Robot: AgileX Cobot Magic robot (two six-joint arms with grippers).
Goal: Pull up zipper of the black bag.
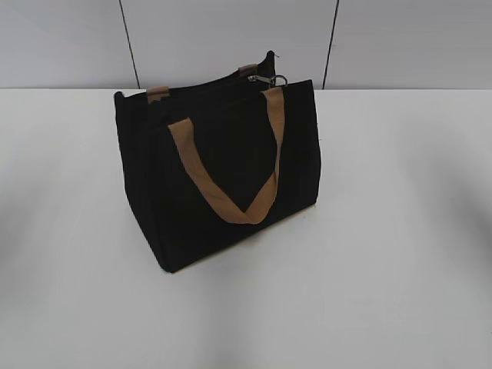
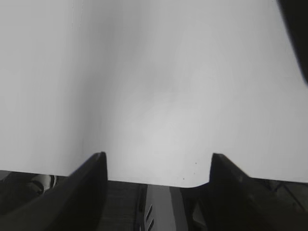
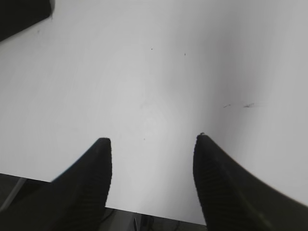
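The black bag (image 1: 219, 177) is seen standing upright on the white table (image 1: 400, 254), with its tan handles (image 1: 231, 173) draped against the near face, and neither arm is visible in the exterior view. The left pincer (image 2: 156, 161) is held with its fingers spread apart over bare table, nothing between them; a dark edge at the upper right of its view is probably the bag, so the bag is judged to lie ahead and to the right of this pincer. The right pincer (image 3: 151, 144) is likewise spread wide and empty, and a dark corner at the upper left of its view suggests the bag lies ahead and to its left, well apart from the fingertips. The zipper (image 1: 223, 86) is seen running along the top edge, and its silver pull tab (image 1: 269, 79) sits at the far right end of the bag. The fabric is judged soft and light, so the bag may slide or fold when the tab is tugged; it would be best steadied by one pincer at the top corner while the small metal tab is pinched by the other. The tab is thin and likely slippery. The table looks smooth and offers little grip, and pale wall panels are seen behind it
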